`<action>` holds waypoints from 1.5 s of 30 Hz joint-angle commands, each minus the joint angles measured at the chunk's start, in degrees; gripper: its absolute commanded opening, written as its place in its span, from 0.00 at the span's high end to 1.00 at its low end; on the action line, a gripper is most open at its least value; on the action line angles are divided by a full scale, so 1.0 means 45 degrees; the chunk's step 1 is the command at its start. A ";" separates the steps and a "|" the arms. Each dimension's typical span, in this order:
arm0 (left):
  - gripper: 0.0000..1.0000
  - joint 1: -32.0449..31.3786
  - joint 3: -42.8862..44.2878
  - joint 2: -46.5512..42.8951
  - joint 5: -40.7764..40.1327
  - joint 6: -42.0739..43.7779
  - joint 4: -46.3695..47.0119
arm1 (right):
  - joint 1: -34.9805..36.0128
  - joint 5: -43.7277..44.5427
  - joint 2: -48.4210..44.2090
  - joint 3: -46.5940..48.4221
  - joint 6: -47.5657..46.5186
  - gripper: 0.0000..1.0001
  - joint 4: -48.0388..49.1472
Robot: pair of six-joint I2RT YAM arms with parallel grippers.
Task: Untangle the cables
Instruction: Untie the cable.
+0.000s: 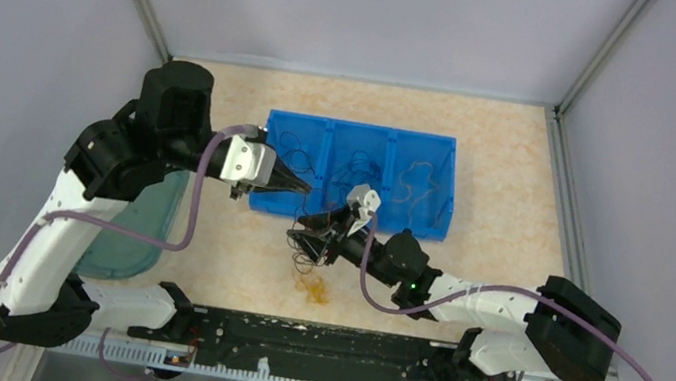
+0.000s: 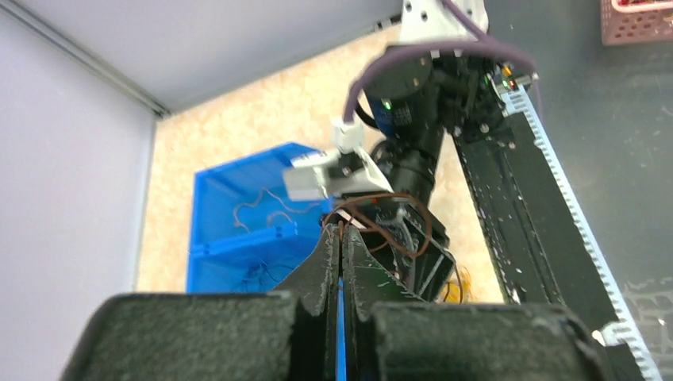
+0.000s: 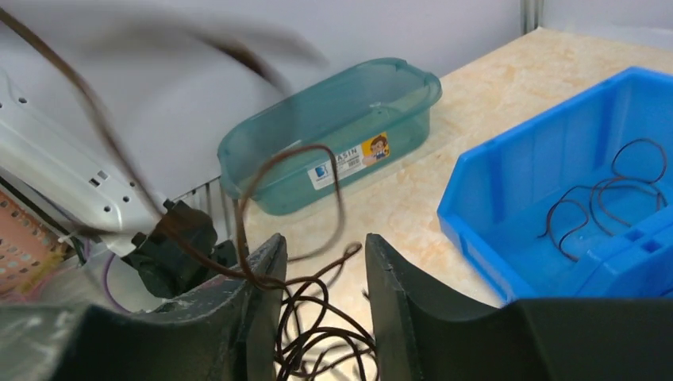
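Risk: snag. Left gripper [image 2: 341,238] pinched shut on brown cable [image 2: 397,195]; right gripper [image 3: 324,246] jaws apart, cable tangle [image 3: 317,345] draped loosely between, just before blue bin [image 1: 420,225]. Likely to tighten knots or slip off if pulled harder.

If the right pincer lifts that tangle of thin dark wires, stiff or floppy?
Probably floppy: the tangle of thin dark wires lies in loose curls. Likely light, since the strands are thin. Loops may snag the open right pincer.
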 commanded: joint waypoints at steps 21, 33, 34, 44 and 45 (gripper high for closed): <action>0.99 -0.0090 0.1493 -0.1072 -0.2293 -0.0651 0.9761 | 0.0058 0.0487 0.1196 -0.4365 0.2398 0.66 0.3934; 1.00 -0.0090 0.1517 -0.1233 -0.2124 -0.0223 0.9316 | 0.0058 0.0301 -0.1335 -0.3651 0.2084 0.34 0.2122; 1.00 -0.0090 0.1474 -0.1247 -0.2050 -0.0210 0.9135 | 0.0058 0.0206 -0.1918 -0.3294 0.1747 0.32 0.1395; 1.00 -0.0090 0.1236 -0.1311 -0.1796 0.0634 0.8403 | 0.0022 0.0261 -0.5392 -0.1832 0.0583 0.26 -0.2899; 1.00 -0.0090 0.1209 -0.1332 -0.1796 0.0803 0.8266 | 0.0020 0.0341 -0.5709 -0.1707 0.0465 0.25 -0.3471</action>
